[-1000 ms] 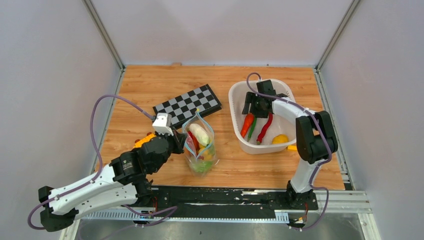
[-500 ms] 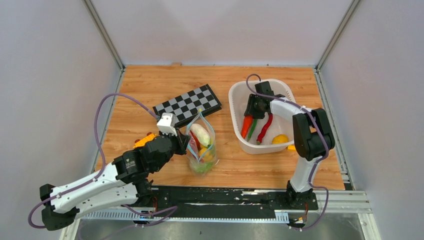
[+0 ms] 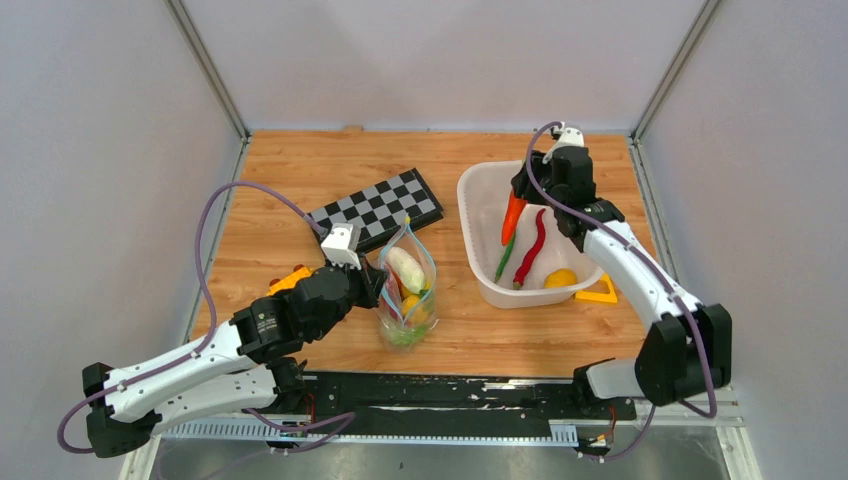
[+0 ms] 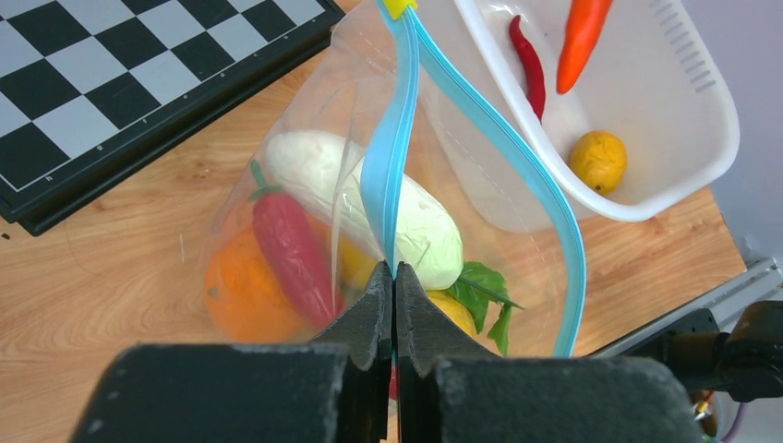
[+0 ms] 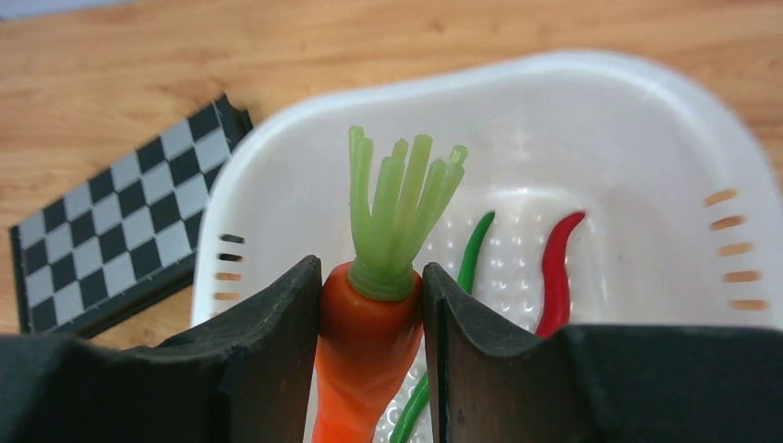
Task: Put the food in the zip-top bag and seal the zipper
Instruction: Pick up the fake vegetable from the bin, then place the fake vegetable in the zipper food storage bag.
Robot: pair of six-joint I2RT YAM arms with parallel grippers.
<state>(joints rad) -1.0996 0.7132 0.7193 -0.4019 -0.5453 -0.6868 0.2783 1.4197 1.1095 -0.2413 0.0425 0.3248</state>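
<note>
One carrot (image 5: 366,343) in right hand (image 5: 371,277), zipper (image 4: 386,175) in left hand (image 4: 394,277); basket (image 3: 468,195) with three foods (image 3: 533,245)

The carrot (image 5: 365,341) loses its lower tip past the right wrist view's bottom edge

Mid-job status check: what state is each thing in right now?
zip-top bag: upright, mouth open, partly filled.
zipper: unsealed, its two sides apart.
left gripper: shut on the zipper's near side.
right gripper: shut on the carrot.
carrot: held near its green top, over the basket.
basket: holds red pepper, green pepper, lemon.
</note>
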